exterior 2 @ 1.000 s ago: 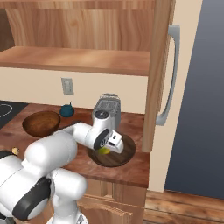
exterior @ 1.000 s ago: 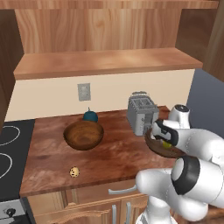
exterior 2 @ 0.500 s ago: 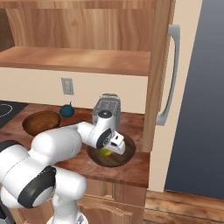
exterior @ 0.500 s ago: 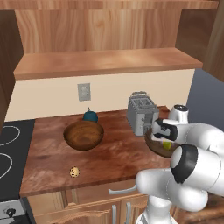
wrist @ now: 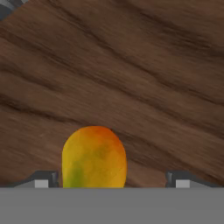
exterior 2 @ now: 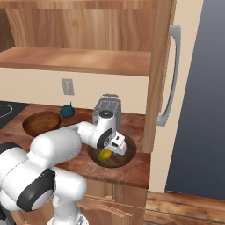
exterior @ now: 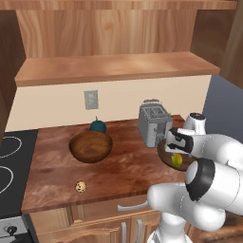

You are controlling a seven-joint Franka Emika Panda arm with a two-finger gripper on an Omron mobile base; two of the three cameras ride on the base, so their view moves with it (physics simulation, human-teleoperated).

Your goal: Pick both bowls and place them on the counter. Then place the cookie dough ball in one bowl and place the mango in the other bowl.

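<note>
The mango (wrist: 94, 157) lies inside the wide, dark, shallow bowl (exterior: 163, 155) at the right end of the counter (exterior: 123, 166). My gripper (wrist: 113, 181) hovers just over the fruit, open, with its fingertips (wrist: 41, 179) standing clear on either side. The mango (exterior 2: 105, 154) also peeks out from under my gripper (exterior 2: 107, 150) in that bowl (exterior 2: 126, 154). Farther left on the counter stands the deeper reddish-brown bowl (exterior: 90, 146), with nothing in it. The cookie dough ball (exterior: 81, 186) rests on the counter near the front edge, ahead of that bowl.
A silver toaster (exterior: 154, 124) stands right behind the shallow bowl. A dark teal round thing with a stem (exterior: 98, 126) sits behind the deep bowl. A stovetop (exterior: 9, 161) borders the counter on the left, a tall cabinet side (exterior 2: 154, 74) on the right.
The jaws have spread wide and let go of the mango, which now lies in the shallow bowl. The arm has shifted slightly.
</note>
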